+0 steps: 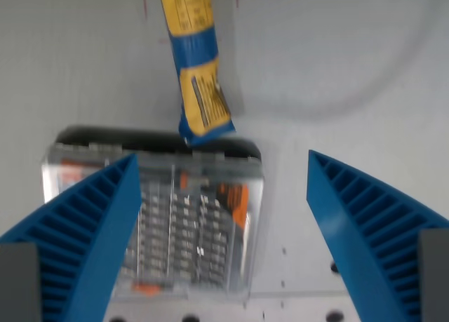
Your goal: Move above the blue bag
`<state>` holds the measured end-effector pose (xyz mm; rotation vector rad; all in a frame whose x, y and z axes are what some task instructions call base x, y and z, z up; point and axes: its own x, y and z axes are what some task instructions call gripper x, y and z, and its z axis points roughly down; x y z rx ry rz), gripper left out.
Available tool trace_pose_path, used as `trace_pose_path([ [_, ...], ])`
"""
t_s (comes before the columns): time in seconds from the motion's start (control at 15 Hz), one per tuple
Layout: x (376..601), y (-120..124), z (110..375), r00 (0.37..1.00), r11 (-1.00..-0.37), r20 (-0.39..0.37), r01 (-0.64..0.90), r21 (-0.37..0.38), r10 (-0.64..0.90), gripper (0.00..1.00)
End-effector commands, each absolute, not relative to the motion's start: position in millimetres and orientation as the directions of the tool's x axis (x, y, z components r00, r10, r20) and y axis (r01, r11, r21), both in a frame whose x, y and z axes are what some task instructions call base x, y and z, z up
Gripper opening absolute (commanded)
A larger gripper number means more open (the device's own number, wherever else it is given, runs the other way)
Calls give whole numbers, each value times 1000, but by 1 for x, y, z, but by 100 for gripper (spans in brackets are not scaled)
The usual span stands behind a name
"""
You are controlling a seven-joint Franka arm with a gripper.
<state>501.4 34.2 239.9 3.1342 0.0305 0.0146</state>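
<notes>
1. Blue-and-yellow, the blue bag (195,62) lies ahead of our gripper (223,169), toward the wrist view's top.
2. Its long axis runs nearly straight away from us.
3. Our fingers are spread wide, gripping nothing, above a clear plastic case (186,224).

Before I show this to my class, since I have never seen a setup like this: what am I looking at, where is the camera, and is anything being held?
The camera sits on the wrist of a robot arm and looks down past its claw. The two ribbed blue wedges at the lower corners are the claw's fingers, spread wide apart with nothing between them, so nothing is held.

On the pale grey table below lie two things. One is a clear plastic case with rows of small metal and orange parts inside, partly hidden by the finger on the wrist view's left. The other is a long blue and yellow bag, running from the top edge down to the case's far edge. The picture is blurry, so its print cannot be read.
</notes>
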Motion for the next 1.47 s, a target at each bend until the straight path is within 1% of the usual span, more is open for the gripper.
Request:
trace_pose_path([
  [0.07, 519, 39, 230, 997, -995, -28, 74, 71, 72, 100],
  [0.87, 548, 52, 171, 996, -992, -5, 91, 92, 90, 100],
  [1.2, 557, 56, 154, 996, -991, -4, 91, 99, 91, 100],
  [1.47, 561, 57, 146, 996, -991, -3, 88, 103, 88, 100],
])
